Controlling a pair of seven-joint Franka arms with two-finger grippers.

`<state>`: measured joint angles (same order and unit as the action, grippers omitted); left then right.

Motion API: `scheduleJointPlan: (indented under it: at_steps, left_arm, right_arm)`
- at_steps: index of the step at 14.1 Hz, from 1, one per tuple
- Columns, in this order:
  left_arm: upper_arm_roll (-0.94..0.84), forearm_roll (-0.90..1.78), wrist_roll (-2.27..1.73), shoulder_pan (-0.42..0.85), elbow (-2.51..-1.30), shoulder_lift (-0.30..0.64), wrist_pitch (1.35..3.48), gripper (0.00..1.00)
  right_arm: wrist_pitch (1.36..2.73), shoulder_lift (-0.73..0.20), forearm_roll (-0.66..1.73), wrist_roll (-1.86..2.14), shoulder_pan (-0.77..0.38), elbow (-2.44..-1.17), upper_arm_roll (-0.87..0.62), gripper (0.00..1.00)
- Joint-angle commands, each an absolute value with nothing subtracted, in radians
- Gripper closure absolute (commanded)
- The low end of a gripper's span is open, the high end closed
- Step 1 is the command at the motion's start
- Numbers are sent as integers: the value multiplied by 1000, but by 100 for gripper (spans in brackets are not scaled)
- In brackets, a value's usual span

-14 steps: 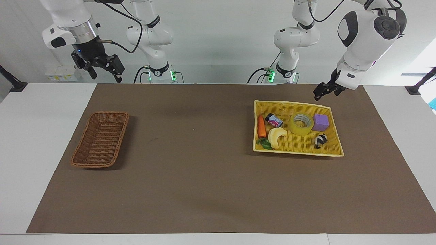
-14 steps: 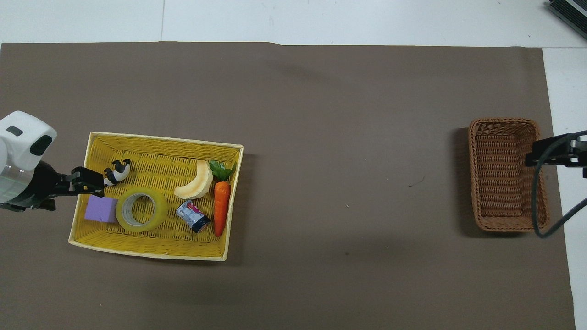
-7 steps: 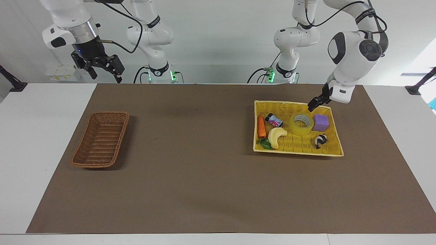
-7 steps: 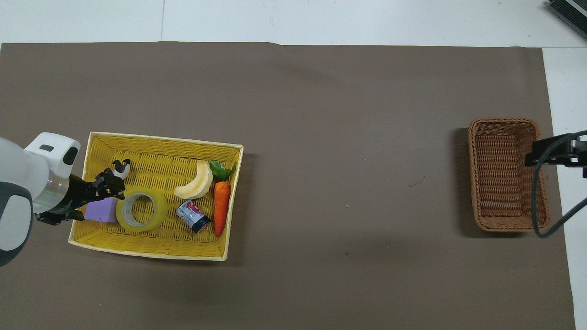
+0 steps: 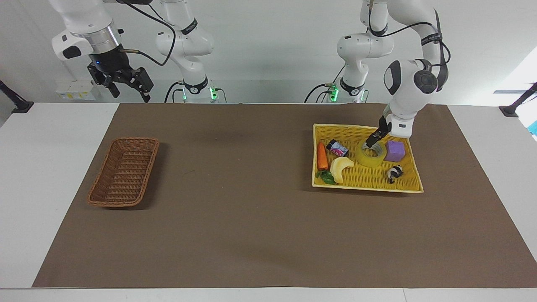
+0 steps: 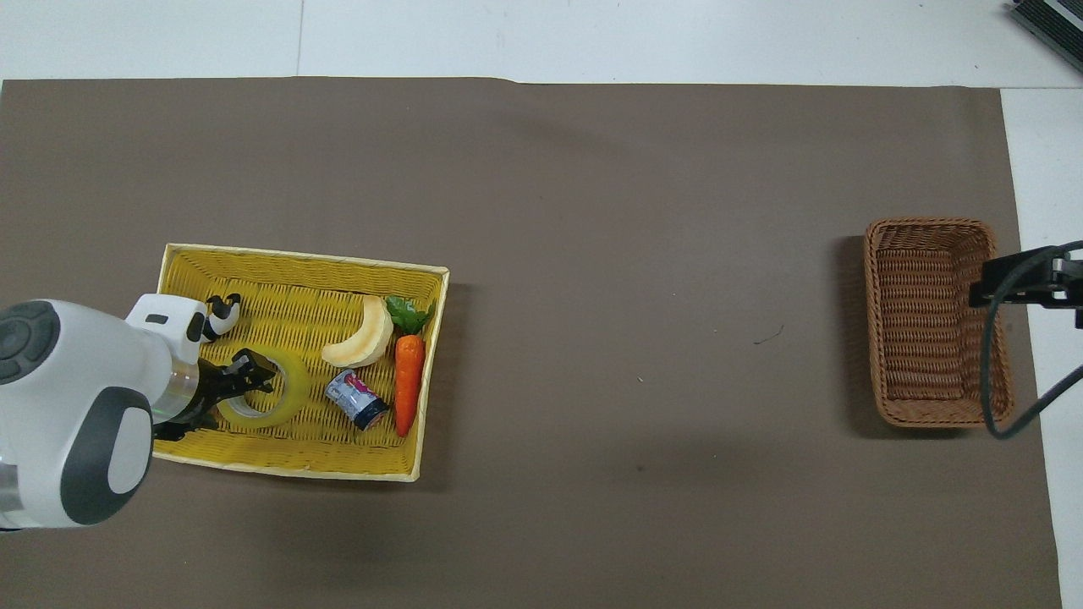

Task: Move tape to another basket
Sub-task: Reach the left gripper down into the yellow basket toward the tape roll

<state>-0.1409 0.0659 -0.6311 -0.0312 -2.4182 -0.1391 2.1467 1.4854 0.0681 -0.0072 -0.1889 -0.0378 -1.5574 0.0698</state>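
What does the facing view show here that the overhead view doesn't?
Only facing: the purple block beside the tape, both arm bases, and the waiting right tool raised near the table's edge. Both: the left tool over the tape's core, yellow tray, tape, banana, carrot, brown basket.

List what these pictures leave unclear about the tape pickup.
- Left gripper at the tape: facing view too small to show contact.
- Purple block: covered by the left arm in the overhead view.
- Right gripper: overhead view's edge cuts it off.
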Motion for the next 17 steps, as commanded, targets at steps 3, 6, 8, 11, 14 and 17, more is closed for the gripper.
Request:
scheduleJointPlan:
  at_steps: [3, 6, 8, 11, 14, 17]
  left_arm:
    - [-130, 77, -631, -18, -2525, -190, 2230, 16]
    - [-129, 77, -623, -18, -2556, -192, 2258, 20]
    - [-127, 77, -641, -20, -2537, -181, 2260, 21]
    - [-126, 77, -695, -37, -2482, -176, 2241, 20]
    - [-124, 77, -706, -44, -2479, -173, 2241, 24]
    - [-127, 77, -675, -68, -2516, -186, 2259, 36]
  right_arm:
    - [1496, 87, 0, -172, -31, -1578, 67, 0]
    - [1496, 87, 0, -172, -31, -1578, 67, 0]
    - [1496, 87, 0, -172, -31, -1578, 67, 0]
    - [1496, 87, 0, -172, -31, -1578, 67, 0]
    - [1496, 86, 0, -172, -31, -1578, 67, 0]
    - [1496, 86, 0, -172, -31, -1578, 67, 0]
